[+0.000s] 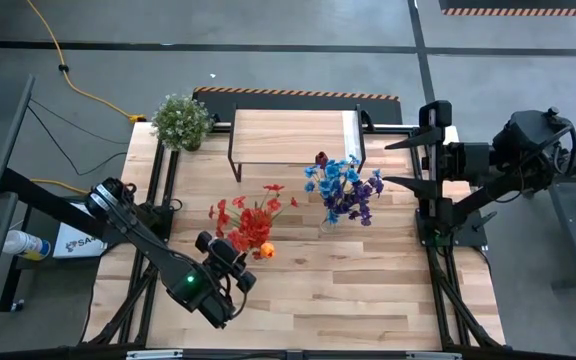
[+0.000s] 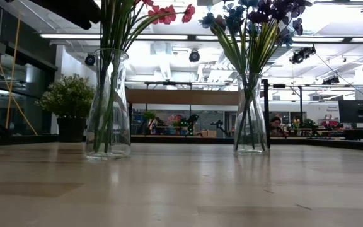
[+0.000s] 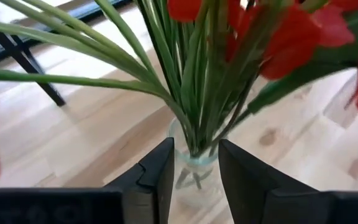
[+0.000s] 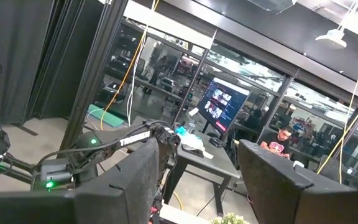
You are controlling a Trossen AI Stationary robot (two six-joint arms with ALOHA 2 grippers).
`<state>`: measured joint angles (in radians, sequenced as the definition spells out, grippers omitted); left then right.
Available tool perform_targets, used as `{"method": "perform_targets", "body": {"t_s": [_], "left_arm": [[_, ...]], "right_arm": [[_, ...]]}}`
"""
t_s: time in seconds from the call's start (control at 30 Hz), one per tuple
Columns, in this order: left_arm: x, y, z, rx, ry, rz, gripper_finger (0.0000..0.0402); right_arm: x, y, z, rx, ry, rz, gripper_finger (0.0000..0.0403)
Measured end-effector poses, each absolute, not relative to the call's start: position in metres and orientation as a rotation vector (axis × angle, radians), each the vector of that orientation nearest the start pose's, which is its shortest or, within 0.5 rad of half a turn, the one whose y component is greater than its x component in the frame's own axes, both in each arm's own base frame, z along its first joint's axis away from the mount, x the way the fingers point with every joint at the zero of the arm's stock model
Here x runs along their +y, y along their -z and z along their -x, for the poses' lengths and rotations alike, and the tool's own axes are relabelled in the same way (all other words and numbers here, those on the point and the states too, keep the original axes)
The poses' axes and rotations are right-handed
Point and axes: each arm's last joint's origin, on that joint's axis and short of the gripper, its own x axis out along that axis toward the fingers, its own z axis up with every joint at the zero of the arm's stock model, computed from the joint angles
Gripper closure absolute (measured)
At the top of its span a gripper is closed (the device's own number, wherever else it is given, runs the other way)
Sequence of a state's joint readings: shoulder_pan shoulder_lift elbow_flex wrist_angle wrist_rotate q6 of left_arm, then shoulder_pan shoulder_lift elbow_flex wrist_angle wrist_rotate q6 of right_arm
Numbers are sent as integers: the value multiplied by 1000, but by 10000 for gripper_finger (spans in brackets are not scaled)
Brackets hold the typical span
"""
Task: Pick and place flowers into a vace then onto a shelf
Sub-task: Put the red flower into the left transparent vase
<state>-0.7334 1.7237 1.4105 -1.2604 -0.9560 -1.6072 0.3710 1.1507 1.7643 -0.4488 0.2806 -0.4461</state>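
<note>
Left claw point(image 3: 194, 180), parted and holding nothing, hangs by the neck of the red flowers' vase point(image 2: 108, 107); blue flowers point(image 1: 343, 188) also vased, shelf point(image 1: 293, 136) bare; right claw point(image 4: 194, 180) wide, off bench.

The left gripper point(image 3: 194, 171) has its two dark, blocky fingers point(image 3: 157, 177) parted, with a gap between them. Seen through that gap, just beyond the fingertips, is the clear glass neck of a vase point(image 3: 194, 163); whether the fingers touch the glass cannot be told. A bunch of long green stems point(image 3: 191, 87) rises out of the neck, directly ahead of the gripper, and fans outward. Blurred red flower heads point(image 3: 291, 37) sit at the stem ends, very close to the camera. Beneath everything lies a light wooden tabletop point(image 3: 79, 137). A thin black metal leg point(image 3: 23, 59) stands on it, well off to one side of the gripper.
</note>
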Motion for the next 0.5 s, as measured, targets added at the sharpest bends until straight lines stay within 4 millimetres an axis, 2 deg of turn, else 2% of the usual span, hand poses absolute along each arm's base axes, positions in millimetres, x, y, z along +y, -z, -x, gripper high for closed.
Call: {"method": "perform_targets", "body": {"t_s": [0.27, 0.5], "left_arm": [[-192, -282, -237, 685, -735, 308, 236], [-201, -283, -226, 820, -675, 357, 234]], "right_arm": [[55, -550, -164, -173, -54, 392, 192], [55, -550, -164, -172, -54, 393, 194]]}}
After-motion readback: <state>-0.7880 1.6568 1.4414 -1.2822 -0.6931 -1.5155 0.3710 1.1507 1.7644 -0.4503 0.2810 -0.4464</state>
